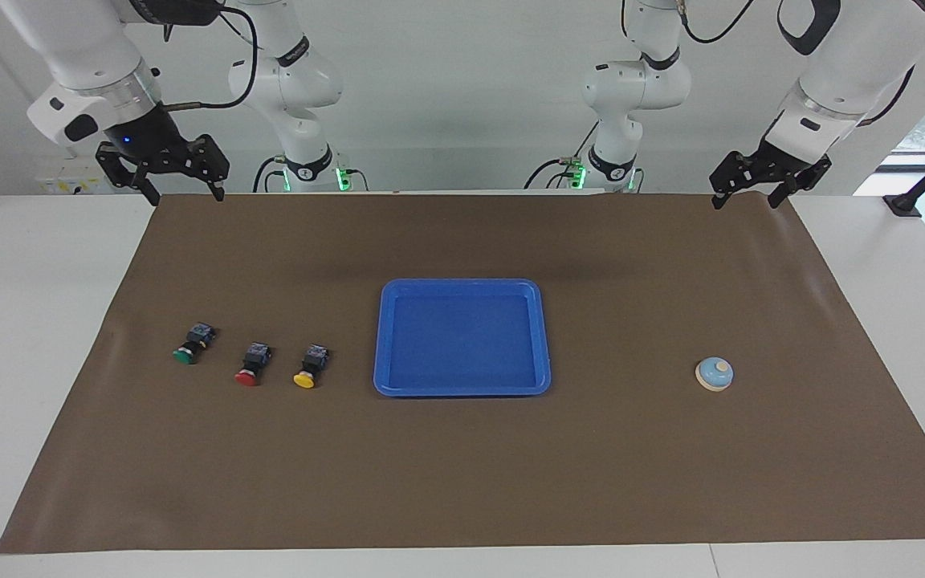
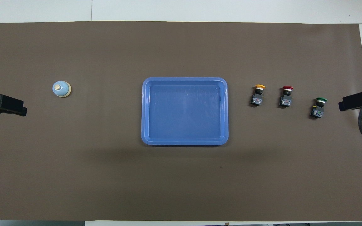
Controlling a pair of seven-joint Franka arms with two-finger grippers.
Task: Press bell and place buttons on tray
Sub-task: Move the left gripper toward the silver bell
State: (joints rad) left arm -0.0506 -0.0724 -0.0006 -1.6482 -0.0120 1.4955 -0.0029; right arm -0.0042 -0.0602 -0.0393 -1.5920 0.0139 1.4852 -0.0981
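Bell, three buttons and tray lie apart on the brown mat, both hands raised and holding nothing.

We see the light blue bell with its cream knob standing upright toward the left arm's end of the table, well apart from the blue tray at the middle of the brown mat. Toward the right arm's end lie three buttons in a row on their sides: the yellow button nearest the tray, the red button beside it, then the green button, slightly nearer the robots. Our left hand hangs over its end of the mat with fingers apart; our right hand likewise over its end, fingers spread.
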